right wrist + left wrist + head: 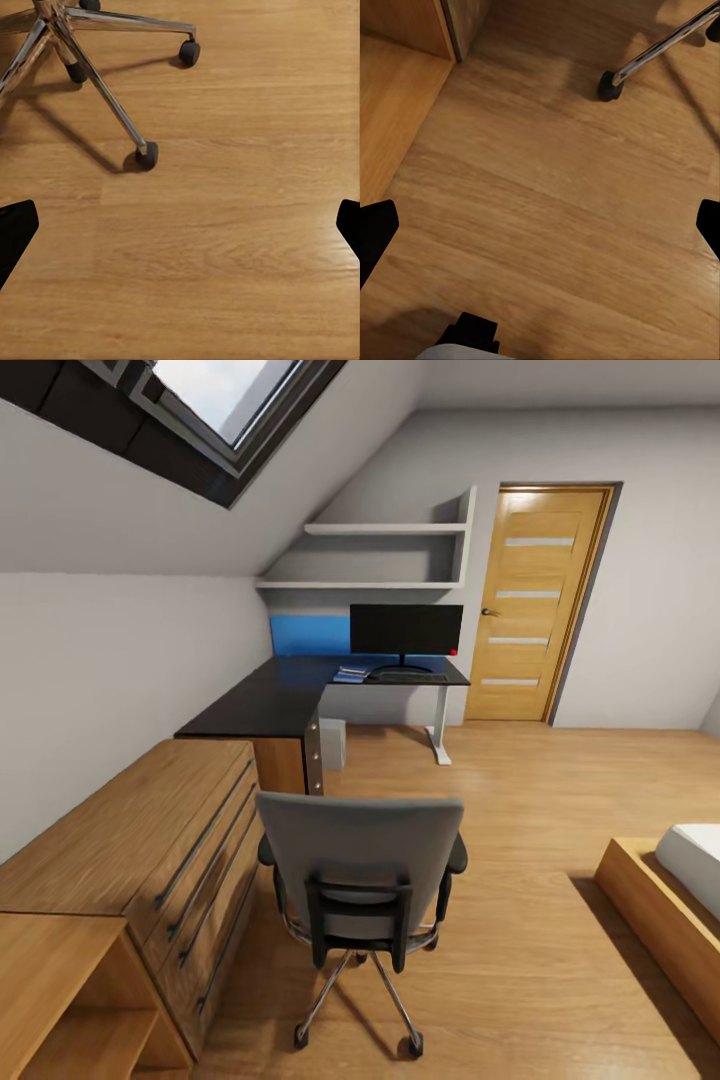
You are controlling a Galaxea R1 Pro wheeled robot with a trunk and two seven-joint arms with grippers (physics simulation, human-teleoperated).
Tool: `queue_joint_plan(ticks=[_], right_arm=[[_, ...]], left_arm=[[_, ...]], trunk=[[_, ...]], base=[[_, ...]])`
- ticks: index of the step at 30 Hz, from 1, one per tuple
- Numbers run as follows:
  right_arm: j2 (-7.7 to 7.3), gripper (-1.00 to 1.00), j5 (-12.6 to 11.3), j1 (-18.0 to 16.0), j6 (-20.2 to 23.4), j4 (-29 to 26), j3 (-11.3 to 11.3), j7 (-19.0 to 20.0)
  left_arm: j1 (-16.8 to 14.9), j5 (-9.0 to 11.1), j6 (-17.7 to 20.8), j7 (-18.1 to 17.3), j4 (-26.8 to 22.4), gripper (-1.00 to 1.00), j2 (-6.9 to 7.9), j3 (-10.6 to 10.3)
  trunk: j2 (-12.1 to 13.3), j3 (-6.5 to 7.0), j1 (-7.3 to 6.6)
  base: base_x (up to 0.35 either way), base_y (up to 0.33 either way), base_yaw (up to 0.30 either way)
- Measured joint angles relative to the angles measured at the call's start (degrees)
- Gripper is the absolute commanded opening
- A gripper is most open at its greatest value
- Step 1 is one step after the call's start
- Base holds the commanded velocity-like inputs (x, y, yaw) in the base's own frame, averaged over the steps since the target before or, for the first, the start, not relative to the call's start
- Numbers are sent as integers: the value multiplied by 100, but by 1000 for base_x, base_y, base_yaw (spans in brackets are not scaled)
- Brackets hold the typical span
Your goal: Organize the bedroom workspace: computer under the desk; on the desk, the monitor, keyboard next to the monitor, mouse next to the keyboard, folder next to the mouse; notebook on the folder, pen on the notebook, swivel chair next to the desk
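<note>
Blocking the desk (270, 705): swivel chair (360, 865) (wooden dresser (130, 840) alongside), both end effectors (540, 225) (180, 225) wide open, empty.

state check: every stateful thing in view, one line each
door: shut
monitor: upright on the desk, screen dark
keyboard: flat on desk, in front of monitor
swivel chair: upright, back toward camera, apart from desk
left gripper: open, over bare floor
right gripper: open, over floor near chair base

Glossy chrome swivel chair (358, 880) base on smooth wood floor (520, 880).
</note>
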Motion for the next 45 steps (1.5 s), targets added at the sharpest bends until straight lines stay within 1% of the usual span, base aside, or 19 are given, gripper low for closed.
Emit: queue_joint_plan(ticks=[2, 5, 8, 9, 12, 13, 15, 19, 22, 23, 26, 27, 30, 31, 34, 39, 42, 43, 45], right_arm=[[0, 100, 0, 0, 0, 0, 0, 0], [3, 100, 3, 0, 1, 0, 1, 0], [6, 100, 5, 0, 7, 0, 1, 3], [12, 100, 5, 0, 25, 0, 6, 8], [25, 100, -2, 0, 127, 0, 8, 8], [36, 100, -3, 1, 233, -4, 10, 5], [49, 100, 0, 0, 351, -29, 11, 0], [103, 100, 13, -2, 602, -319, 17, -33], [184, 100, 14, -2, 867, -730, 17, -177], [227, 100, 18, -3, 1100, -972, 26, -304], [278, 100, 66, -2, 1608, -1412, 19, -574], [307, 100, 162, -2, 1986, -1723, 24, -777], [344, 100, 339, -1, 2494, -2210, 15, -1058], [364, 100, 463, -4, 2728, -2488, 16, -1200], [419, 100, 635, -22, 3003, -2894, 14, -1429], [538, 100, 719, -214, 3244, -3106, 14, -1749], [621, 100, 737, -518, 3461, -3097, 15, -1863], [651, 100, 744, -700, 3546, -3048, 16, -1892], [674, 100, 740, -901, 3605, -2996, 15, -1912]], left_arm=[[0, 0, 21, -2, -1, 100, -3, 0], [0, -6, 192, -8, -17, 100, -35, -1], [0, -12, 524, -14, -116, 100, -102, -3], [-1, -14, 687, -13, -228, 100, -133, -3], [-1, -20, 886, -3, -449, 100, -163, -3], [-1, -28, 967, 7, -604, 100, -174, -5], [-1, -36, 1027, 19, -759, 100, -181, -6], [-1, -47, 1165, 83, -1096, 100, -194, -7], [-1, -48, 1401, 225, -1383, 100, -199, -8], [-3, -57, 1604, 315, -1525, 100, -200, -8], [-13, -66, 1968, 435, -1764, 100, -197, -8], [-32, -72, 2178, 483, -1936, 100, -195, -10], [-75, -76, 2403, 530, -2200, 100, -190, -12], [-111, -82, 2488, 549, -2345, 100, -192, -13], [-257, -87, 2592, 576, -2531, 100, -197, -11], [-561, -86, 2768, 596, -2632, 100, -202, -9], [-798, -84, 2922, 597, -2658, 100, -203, -9], [-921, -83, 2990, 597, -2665, 100, -203, -10], [-1052, -80, 3055, 596, -2669, 100, -205, -9]], trunk=[[-80, -36, 44], [-201, -90, 110], [-321, -144, 176], [-361, -161, 198], [-481, -215, 264], [-522, -233, 286], [-602, -269, 330], [-762, -341, 417], [-883, -395, 483], [-923, -412, 505], [-1043, -467, 571], [-1083, -484, 593], [-1203, -538, 659], [-1244, -556, 681], [-1364, -610, 747], [-1564, -700, 857], [-1685, -754, 923], [-1725, -771, 945], [-1805, -807, 989]], base=[[0, 0, 0], [0, 0, 0], [0, 0, 0], [0, 0, 0], [0, 0, 0], [0, 0, 0], [0, 0, 0], [0, 0, 0], [0, 0, 0], [0, 0, 0], [0, 0, 0], [0, 0, 0], [0, 0, 0], [0, 0, 0], [0, 0, 0], [0, 0, 0], [0, 0, 0], [0, 0, 0], [0, 0, 0]])
